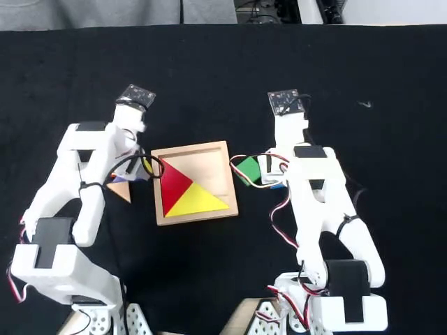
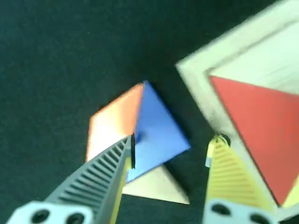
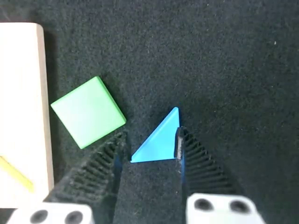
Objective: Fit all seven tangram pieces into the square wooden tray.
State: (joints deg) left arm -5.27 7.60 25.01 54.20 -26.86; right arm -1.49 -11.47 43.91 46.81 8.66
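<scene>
I see the wooden tray (image 1: 190, 149) lying flat, red triangle (image 1: 174, 180) and yellow triangle (image 1: 197, 201) inside; green square (image 1: 247, 169) and blue triangle (image 3: 159, 140) rest just outside.

No letters, numbers, labels or signs can be read in any view. The tray (image 1: 190, 147) has plain wood with no print on it. The dark board (image 1: 136, 94) on top of one arm and the dark board (image 1: 286, 102) on top of the other show only small light specks, too small to read.
</scene>
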